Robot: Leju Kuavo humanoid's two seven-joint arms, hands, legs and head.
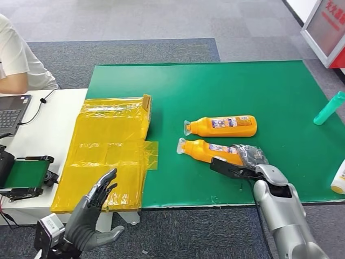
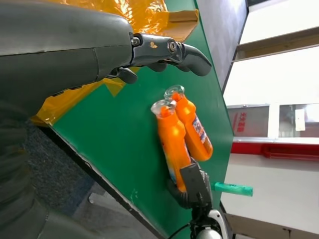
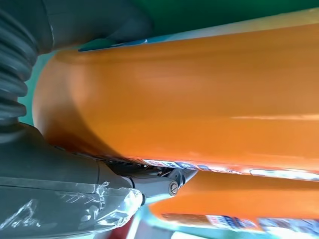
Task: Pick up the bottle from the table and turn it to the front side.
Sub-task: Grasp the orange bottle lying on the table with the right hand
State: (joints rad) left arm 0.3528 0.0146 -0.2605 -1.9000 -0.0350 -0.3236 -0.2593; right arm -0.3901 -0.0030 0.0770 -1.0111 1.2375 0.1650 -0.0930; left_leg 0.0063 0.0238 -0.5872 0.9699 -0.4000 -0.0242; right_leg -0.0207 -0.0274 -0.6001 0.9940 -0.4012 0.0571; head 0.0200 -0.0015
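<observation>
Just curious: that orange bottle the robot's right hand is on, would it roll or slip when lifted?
Probably slippery: the near orange bottle looks glossy. Lying on its side on the green mat, it may rock or roll if nudged. Its body looks stiff under the right hand.

No wording is legible. The far orange bottle (image 1: pixel 221 126) and near orange bottle (image 1: pixel 209 151), centre frame, each carry a blue-and-white label with print too small to read. The red-and-white sign (image 1: pixel 331 27), upper right, shows red characters, cut off and blurred.
</observation>
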